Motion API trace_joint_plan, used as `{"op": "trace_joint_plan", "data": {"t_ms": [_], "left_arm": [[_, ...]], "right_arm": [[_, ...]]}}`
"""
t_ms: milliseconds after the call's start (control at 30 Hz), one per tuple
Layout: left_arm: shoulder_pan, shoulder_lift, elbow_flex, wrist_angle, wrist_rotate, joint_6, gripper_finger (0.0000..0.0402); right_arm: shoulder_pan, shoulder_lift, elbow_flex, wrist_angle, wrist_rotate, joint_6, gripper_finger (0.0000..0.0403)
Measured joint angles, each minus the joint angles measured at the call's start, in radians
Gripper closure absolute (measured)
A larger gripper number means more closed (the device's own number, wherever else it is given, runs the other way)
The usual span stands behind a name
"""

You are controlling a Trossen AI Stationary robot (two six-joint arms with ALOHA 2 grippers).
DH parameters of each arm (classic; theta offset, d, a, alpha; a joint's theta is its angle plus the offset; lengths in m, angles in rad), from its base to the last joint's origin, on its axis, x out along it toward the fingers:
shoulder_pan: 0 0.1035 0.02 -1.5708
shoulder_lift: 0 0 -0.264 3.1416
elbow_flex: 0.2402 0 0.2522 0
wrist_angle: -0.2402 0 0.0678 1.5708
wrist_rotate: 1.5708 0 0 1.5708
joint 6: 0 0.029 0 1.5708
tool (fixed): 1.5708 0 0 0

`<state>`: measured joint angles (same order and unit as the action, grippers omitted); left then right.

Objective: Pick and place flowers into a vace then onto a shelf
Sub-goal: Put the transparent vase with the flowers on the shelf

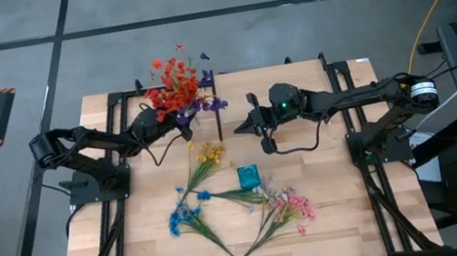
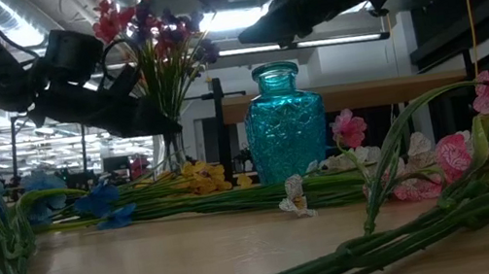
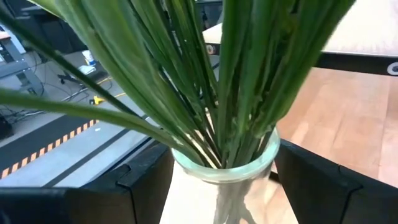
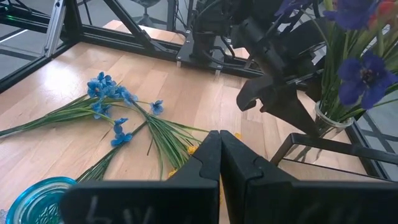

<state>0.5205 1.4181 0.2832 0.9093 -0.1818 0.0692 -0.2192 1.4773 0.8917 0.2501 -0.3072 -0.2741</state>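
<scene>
A clear glass vase (image 3: 227, 168) holds a bunch of flowers (image 1: 175, 81) with red, orange and purple blooms; it stands at the table's far left, beside the shelf (image 2: 365, 90). My left gripper (image 3: 227, 193) is open, one finger on each side of the vase just under its rim. My right gripper (image 4: 219, 149) is shut and empty; it hangs above the table's middle (image 1: 242, 128). Loose flowers lie flat on the tabletop: yellow (image 1: 210, 156), blue (image 1: 183, 218) and pink (image 1: 289, 207). My left gripper comes at the clear vase roughly level from the table's left. Its fingers (image 3: 143, 186) flank the glass neck (image 3: 186, 165) below the rim. Whether they touch the glass I cannot tell.
A teal glass vase (image 1: 248, 177) stands upright and empty among the loose stems near the table's middle. A black upright post (image 1: 216, 107) rises right of the clear vase. Black frame rails (image 1: 116, 201) run along the table's left and right sides.
</scene>
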Motion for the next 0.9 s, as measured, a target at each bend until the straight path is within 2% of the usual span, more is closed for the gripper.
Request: {"op": "trace_joint_plan", "data": {"t_ms": [233,400,533,900], "left_arm": [[0.0,0.0,0.0,0.0,-0.008,0.014,0.0147],[-0.001,0.0,0.0,0.0,-0.006,0.018,0.0182],[-0.001,0.0,0.0,0.001,0.035,0.021,0.021],[-0.001,-0.012,-0.001,-0.01,0.027,0.014,0.021]], "right_arm": [[0.0,0.0,0.0,0.0,0.0,0.0,0.0399],[0.0,0.0,0.0,0.0,0.0,0.0,0.0399],[0.0,0.0,0.0,0.0,0.0,0.0,0.0399],[0.0,0.0,0.0,0.0,0.0,0.002,0.0399]]}}
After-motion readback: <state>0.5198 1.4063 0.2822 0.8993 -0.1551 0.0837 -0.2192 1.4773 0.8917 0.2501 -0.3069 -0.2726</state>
